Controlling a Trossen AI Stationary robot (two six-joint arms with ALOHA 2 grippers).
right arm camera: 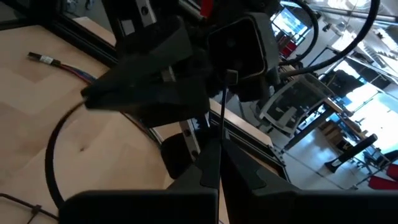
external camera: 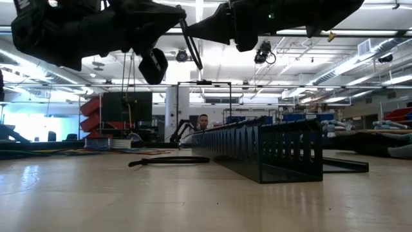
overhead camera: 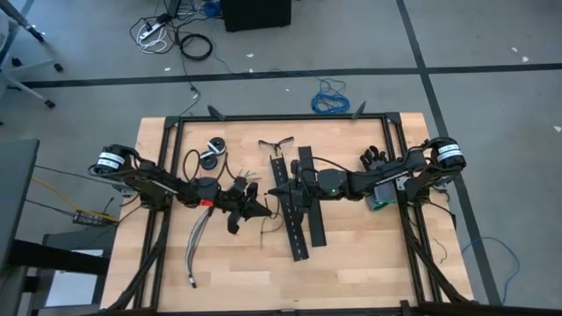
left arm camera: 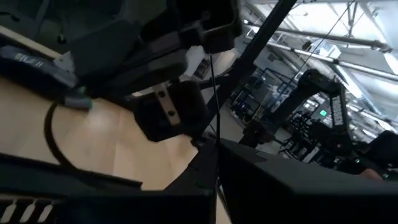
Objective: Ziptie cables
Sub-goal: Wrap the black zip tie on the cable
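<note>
Seemingly nothing is tied yet: the cables (overhead camera: 200, 237) lie loose near the table's (overhead camera: 351, 263) left edge, while a ziptie (right arm camera: 222, 109) is pinched between both closed grippers mid-table.

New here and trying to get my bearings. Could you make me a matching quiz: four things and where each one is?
1 cables
2 blue coiled cable
3 perforated strips
4 left gripper

a on the floor beyond the table
b raised mid-table, facing the right gripper
c on the table, partly under the left arm
d lying flat mid-table

Pairs: 1-c; 2-a; 3-d; 4-b
</note>
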